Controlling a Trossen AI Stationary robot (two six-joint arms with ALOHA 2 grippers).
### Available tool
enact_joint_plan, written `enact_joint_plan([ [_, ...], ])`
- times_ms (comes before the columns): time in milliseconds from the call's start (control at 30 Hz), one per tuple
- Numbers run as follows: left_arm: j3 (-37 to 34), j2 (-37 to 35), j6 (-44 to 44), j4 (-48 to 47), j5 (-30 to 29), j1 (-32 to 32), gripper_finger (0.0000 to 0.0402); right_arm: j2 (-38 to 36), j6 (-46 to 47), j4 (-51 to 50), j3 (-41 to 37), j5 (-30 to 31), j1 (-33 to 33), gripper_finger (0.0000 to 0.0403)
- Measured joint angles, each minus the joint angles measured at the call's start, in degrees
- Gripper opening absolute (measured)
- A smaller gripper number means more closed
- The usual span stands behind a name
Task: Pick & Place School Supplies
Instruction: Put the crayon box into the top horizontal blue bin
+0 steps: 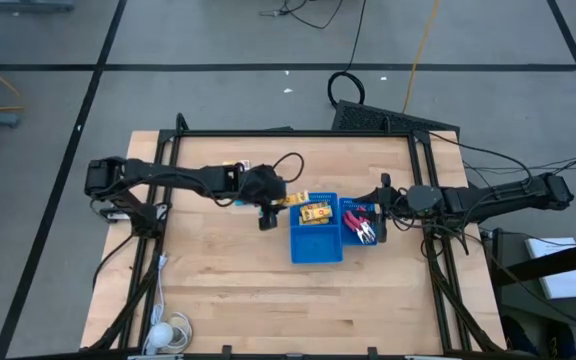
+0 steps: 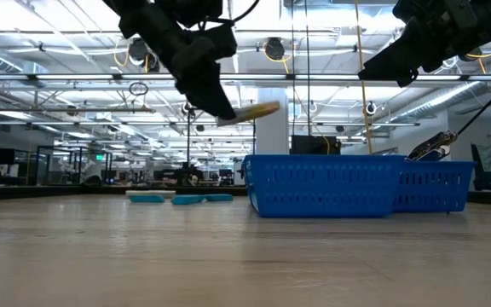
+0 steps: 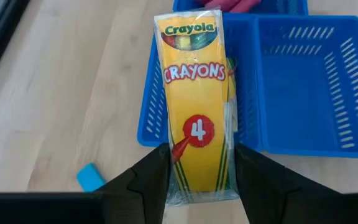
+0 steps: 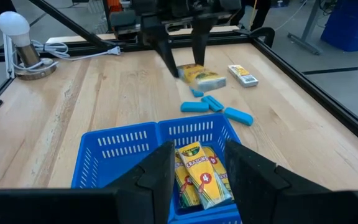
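Yellow crayon pkt [image 3: 196, 124] | betw. left claw [image 3: 201, 171] fingers | above table

The left arm extends from the table's left side toward the centre, its left gripper [image 1: 267, 212] raised above the surface, both fingers [image 3: 143, 180] closed against the sides of a crayon packet [image 3: 195, 106]. The right arm extends from the right side, the right gripper [image 4: 196, 163] raised, its fingers [image 4: 157, 169] spread apart with nothing between them.
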Motion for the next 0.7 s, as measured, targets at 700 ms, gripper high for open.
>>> enact_joint_plan([
  [700,6.6,14.0,-1.1,5.6,0.1,0.4,0.0170,1.1,0.0,1.5,0.0,0.1,0.0,0.0132],
])
